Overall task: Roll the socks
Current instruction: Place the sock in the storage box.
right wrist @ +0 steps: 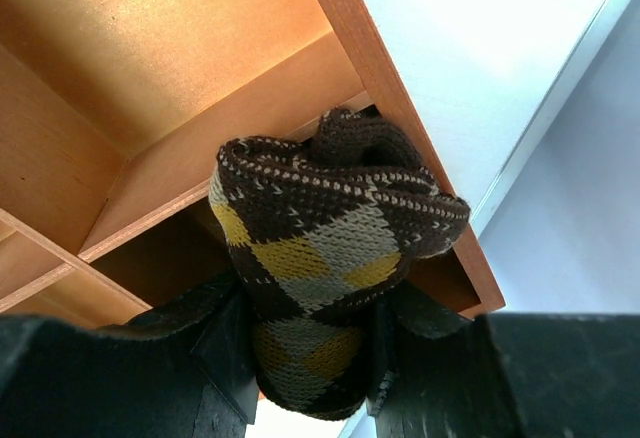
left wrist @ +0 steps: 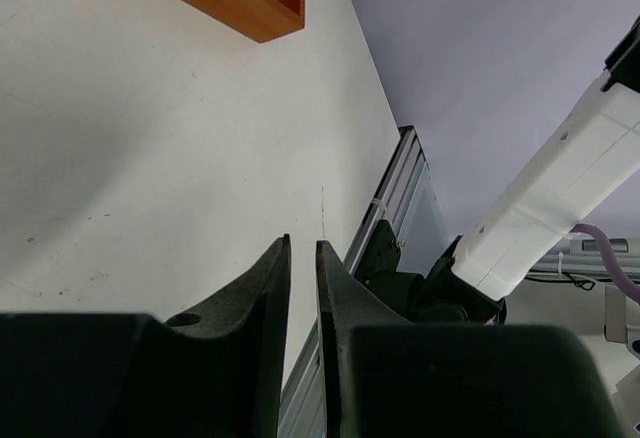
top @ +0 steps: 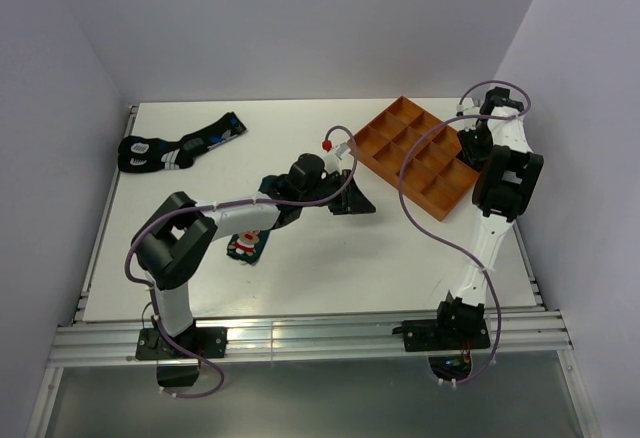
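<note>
A white table [top: 330, 268] is bearing an orange compartmented tray [top: 395, 175] at its far right. The right gripper [right wrist: 305, 333] is pinching a rolled brown knitted sock with yellow and grey diamonds [right wrist: 320, 228] at a tray edge compartment. The left gripper [left wrist: 303, 258] is hovering mid-table, fingers almost pressed together. A dark teal sock with a red-and-white figure [top: 245, 245] is lying beneath the left arm.

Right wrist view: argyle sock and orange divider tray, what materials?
Argyle sock: knitted yarn, likely wool or acrylic. It looks matte and fuzzy, with individual stitch loops visible along the cream-flecked edge.
Orange divider tray: rigid, probably wood. It has a smooth satin surface with a soft glare, thin straight walls and visible grain.
</note>
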